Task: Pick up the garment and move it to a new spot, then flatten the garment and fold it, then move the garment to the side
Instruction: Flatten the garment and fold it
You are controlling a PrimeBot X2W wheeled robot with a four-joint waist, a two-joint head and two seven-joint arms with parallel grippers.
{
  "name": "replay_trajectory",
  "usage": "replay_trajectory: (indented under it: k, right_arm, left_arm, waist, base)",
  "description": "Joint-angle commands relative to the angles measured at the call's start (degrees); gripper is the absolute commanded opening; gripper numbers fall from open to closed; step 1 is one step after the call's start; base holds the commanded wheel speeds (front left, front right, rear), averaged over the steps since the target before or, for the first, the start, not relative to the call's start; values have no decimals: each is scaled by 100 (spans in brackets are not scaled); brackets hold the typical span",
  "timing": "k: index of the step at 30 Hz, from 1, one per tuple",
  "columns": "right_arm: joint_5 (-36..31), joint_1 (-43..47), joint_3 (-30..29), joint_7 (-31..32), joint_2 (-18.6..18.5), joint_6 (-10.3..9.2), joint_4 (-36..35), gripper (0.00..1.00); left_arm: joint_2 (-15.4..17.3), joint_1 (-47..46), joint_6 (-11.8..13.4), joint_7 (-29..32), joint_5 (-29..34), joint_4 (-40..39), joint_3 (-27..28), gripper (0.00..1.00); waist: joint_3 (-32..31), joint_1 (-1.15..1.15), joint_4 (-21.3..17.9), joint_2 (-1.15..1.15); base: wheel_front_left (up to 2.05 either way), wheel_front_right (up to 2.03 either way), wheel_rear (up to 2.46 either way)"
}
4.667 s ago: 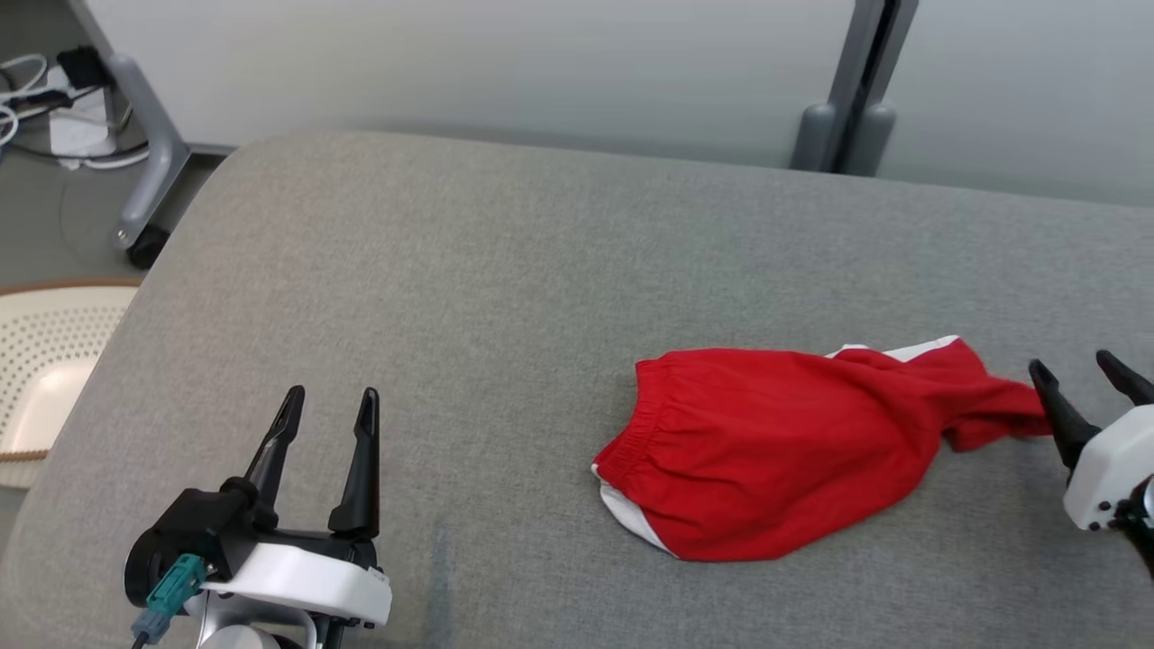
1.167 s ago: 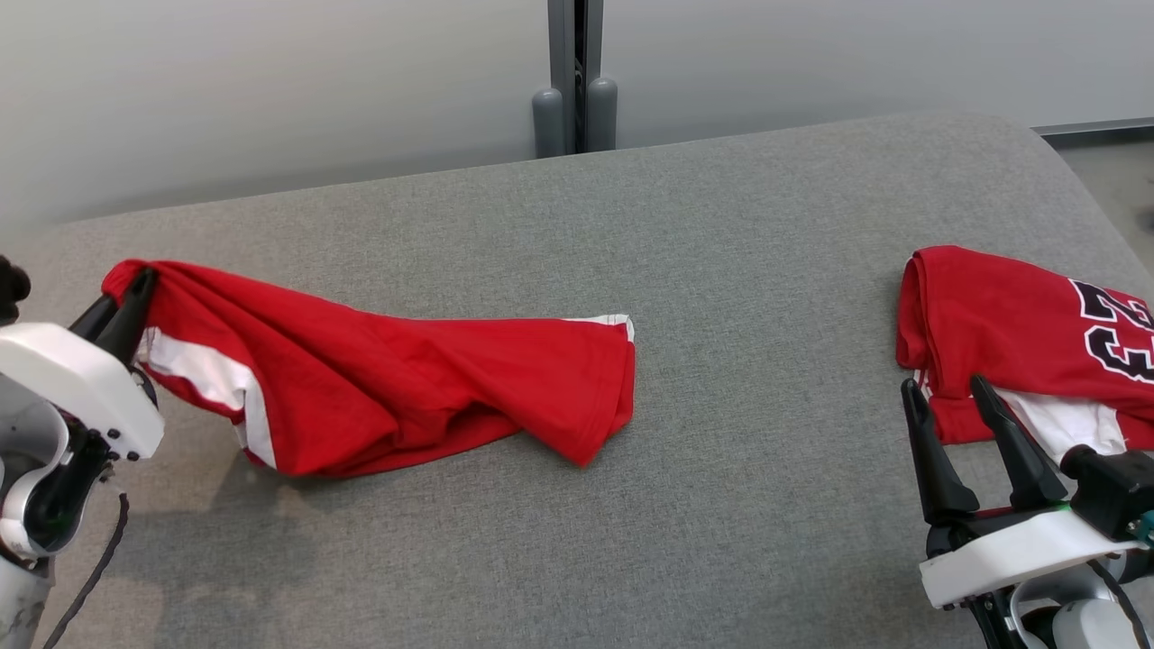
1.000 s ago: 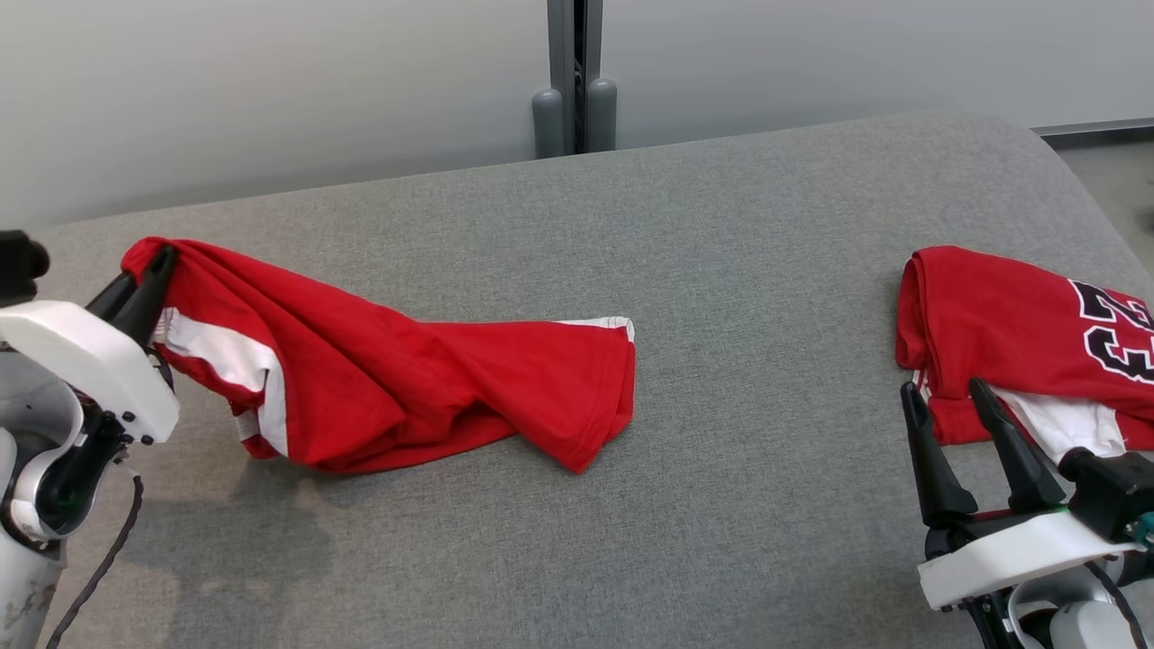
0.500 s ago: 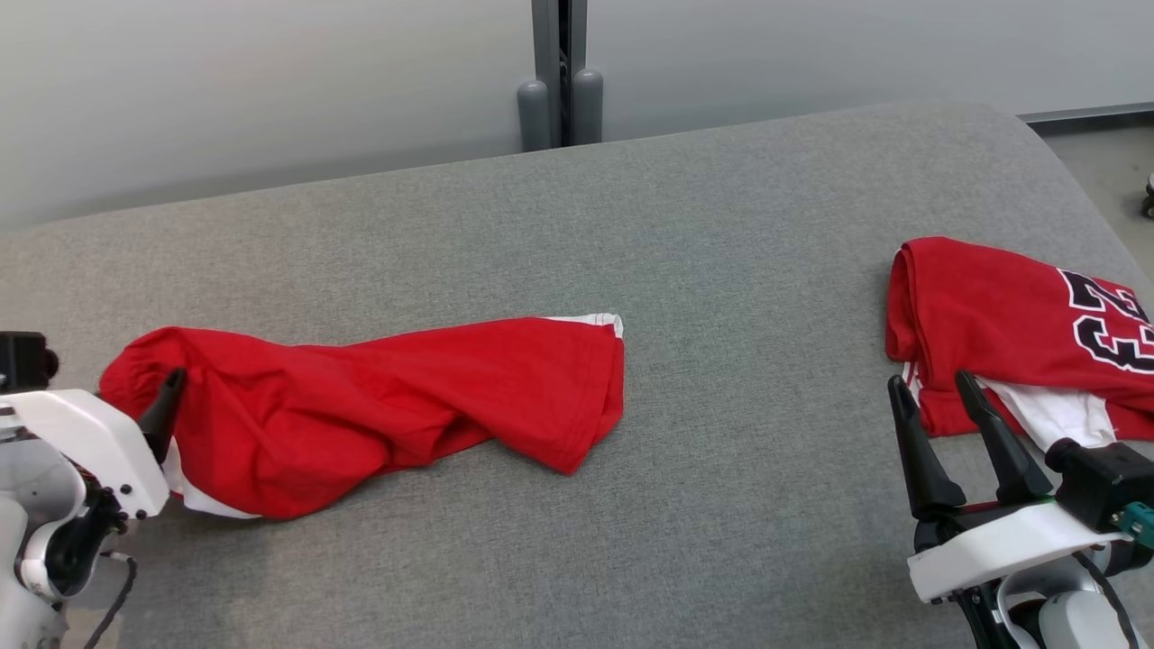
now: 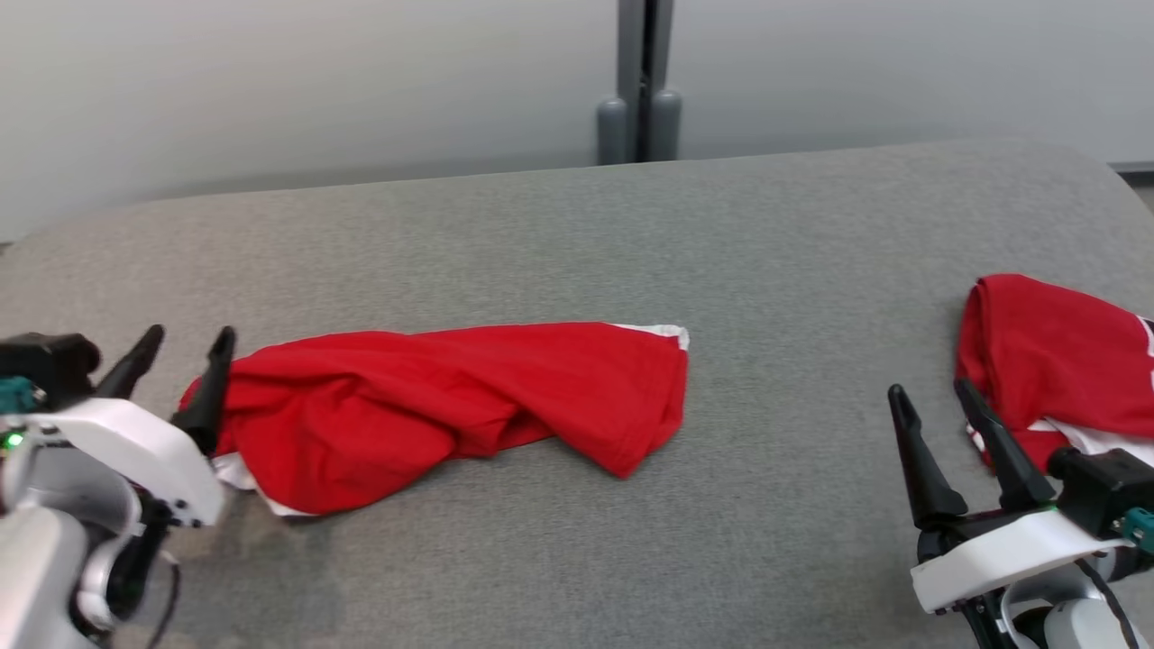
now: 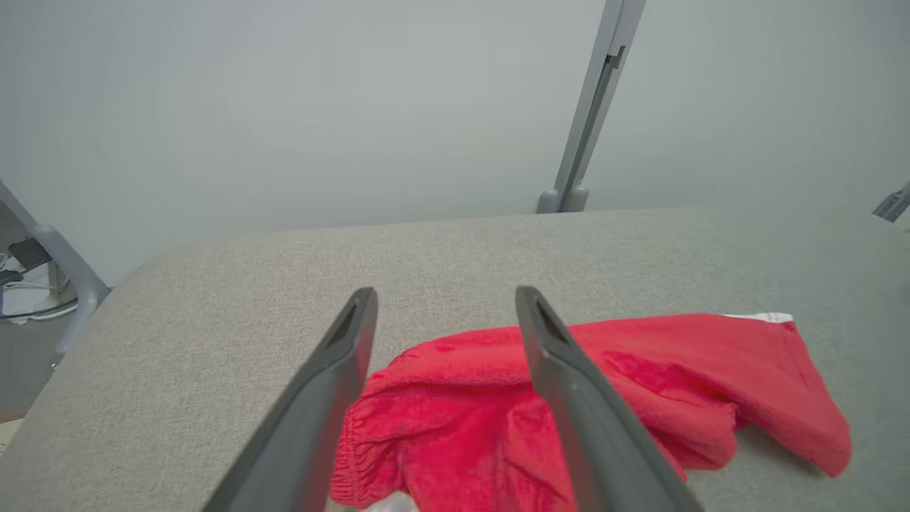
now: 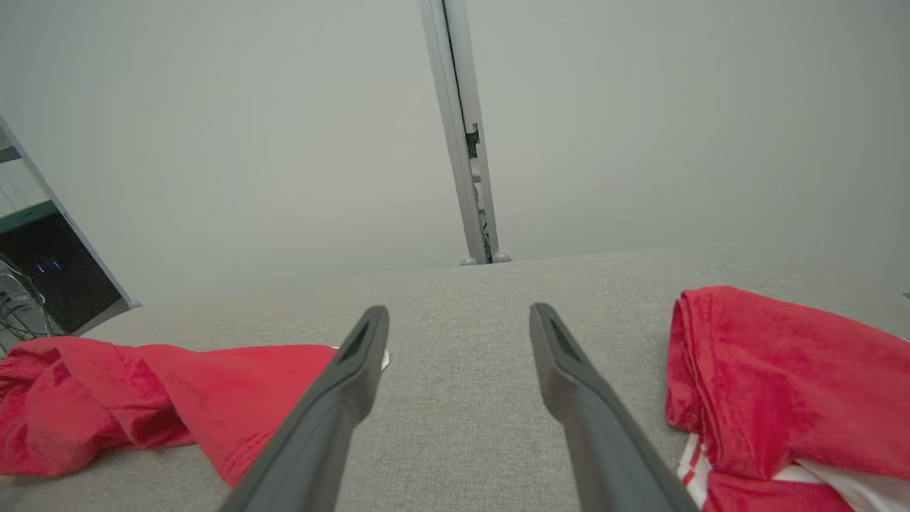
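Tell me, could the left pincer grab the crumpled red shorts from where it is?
Probably yes. The left pincer is open well above the bunched end of the red shorts, with nothing lying between them on the grey pad.

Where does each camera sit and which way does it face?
Head view: on the head, facing forward and down at the grey table; left gripper and right gripper at the lower corners.
Left wrist view: along its own open fingers, over the red garment toward the wall.
Right wrist view: along its own fingers, across table between garment and folded jersey.
Shared: all three show the garment and grey post.
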Motion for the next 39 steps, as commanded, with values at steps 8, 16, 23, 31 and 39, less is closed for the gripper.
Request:
replay_trajectory:
  k: [8, 16, 23, 31, 39]
  right_arm:
    - [-14, -479, 1192, 457, -285, 1, 94, 100]
    - [-103, -1295, 2367, 975, -529, 0, 1071, 100]
    - [-271, -1785, 2721, 1379, -696, 0, 2004, 100]
    - [-256, -1990, 2704, 1463, -835, 0, 2410, 0]
    - [-132, -2476, 2110, 1315, -1094, 0, 2138, 0]
  left_arm:
    - [-602, 740, 747, -794, 396, -1335, -161, 100]
    - [-1135, 951, 793, -1178, 398, -1529, -430, 100]
    - [-1429, 962, 690, -1294, 417, -1293, -707, 100]
    - [-1588, 883, 602, -1431, 425, -1079, -843, 100]
    - [-1699, 787, 591, -1481, 490, -1107, -967, 100]
  waist:
    - [86, 0, 699, 0]
    - [211, 0, 1240, 0]
    - [291, 0, 1662, 0]
    - [411, 0, 1949, 0]
    - [636, 0, 2123, 0]
  base:
    - [0, 0, 0]
    - [0, 0, 0]
    - [0, 0, 0]
    - [0, 0, 0]
    - [0, 0, 0]
